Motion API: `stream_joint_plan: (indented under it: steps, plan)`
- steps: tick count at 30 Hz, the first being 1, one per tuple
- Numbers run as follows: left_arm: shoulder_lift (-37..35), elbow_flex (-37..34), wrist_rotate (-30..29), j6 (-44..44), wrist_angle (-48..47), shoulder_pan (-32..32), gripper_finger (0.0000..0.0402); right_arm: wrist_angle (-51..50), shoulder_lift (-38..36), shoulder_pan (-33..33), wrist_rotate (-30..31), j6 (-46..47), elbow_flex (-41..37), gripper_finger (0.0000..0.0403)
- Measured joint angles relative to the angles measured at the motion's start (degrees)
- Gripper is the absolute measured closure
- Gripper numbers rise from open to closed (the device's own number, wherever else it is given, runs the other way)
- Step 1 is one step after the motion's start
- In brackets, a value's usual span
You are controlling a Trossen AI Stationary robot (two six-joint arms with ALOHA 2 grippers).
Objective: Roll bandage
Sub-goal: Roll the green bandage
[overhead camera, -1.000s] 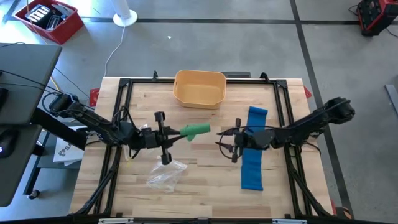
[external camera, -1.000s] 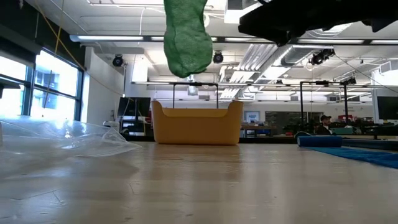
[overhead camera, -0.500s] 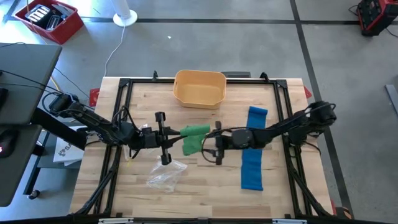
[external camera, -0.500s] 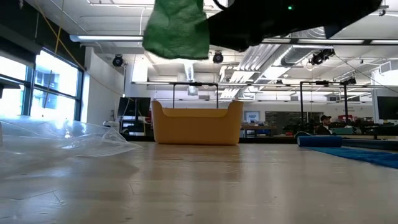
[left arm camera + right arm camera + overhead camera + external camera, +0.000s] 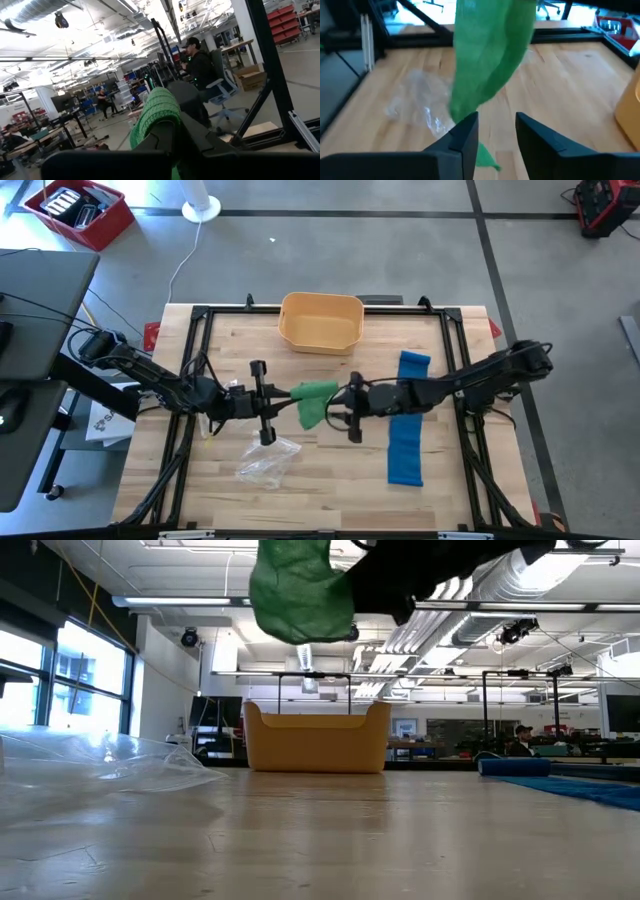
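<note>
Fingers of the left gripper (image 5: 283, 395) are clamped together on one end of the green bandage (image 5: 314, 401), holding it up off the counter (image 5: 330, 460) near the middle. Fingers (image 5: 465, 132) of the right gripper (image 5: 333, 409) stand apart just beside the hanging end of the bandage; in the right wrist view the green cloth hangs ahead of the gap between them, and whether they touch it cannot be told.

Going by size: the counter is a pale wooden top with a dark frame round it. The two dark arms reach in from the left and right edges and meet over the middle. A blue cloth (image 5: 406, 430) lies flat towards the right edge, running from near the far edge to the near edge, partly under the right arm. A yellow bin (image 5: 321, 321) sits at the middle of the far edge. A crumpled clear plastic bag (image 5: 265, 459) lies towards the near edge, left of the middle. The bandage, partly rolled up, hangs in the air between the two grippers, clear of the wood in the low view.
</note>
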Motion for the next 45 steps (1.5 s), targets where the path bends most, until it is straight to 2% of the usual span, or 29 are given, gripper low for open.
stream_joint_plan:
  steps: [5,10,15,19,23,25,35,42,45]
  plan:
    - [0.00,0.00,-0.03,0.51,-0.49,0.00,0.0396,0.97,-1.51,0.12,-4.34,-1.28,0.00,0.0215]
    - [0.00,0.00,-0.04,-0.31,-1.19,0.00,0.0396,5.11,-0.26,-0.08,-3.21,-0.18,0.00,0.0169]
    - [0.00,0.00,-0.09,-0.97,-2.18,0.00,0.0396,8.69,1.62,-0.03,-1.23,-1.33,0.00,0.0166]
    - [0.00,0.00,-0.11,-0.54,-2.16,0.04,0.0396,5.64,0.27,-0.03,-1.91,-2.12,0.00,0.0166]
    - [0.00,0.00,-0.11,-0.79,-2.19,0.04,0.0396,0.98,-3.07,0.02,2.72,0.61,0.02,0.0167]
    - [0.00,0.00,-0.09,-1.20,-2.29,0.04,0.0396,-0.59,-3.69,0.03,2.96,1.34,0.01,0.0167]
    - [0.02,0.00,-0.11,-0.88,-2.57,0.04,0.0396,-0.15,-4.72,0.08,3.10,1.05,-0.02,0.0167]
    - [0.04,0.00,-0.10,-0.94,-2.34,0.04,0.0396,-6.51,-8.86,0.08,11.32,2.46,-0.02,0.0167]
    - [0.04,0.00,-0.10,-0.94,-2.88,0.04,0.0396,-8.46,-10.61,0.12,12.11,2.65,-0.02,0.0167]
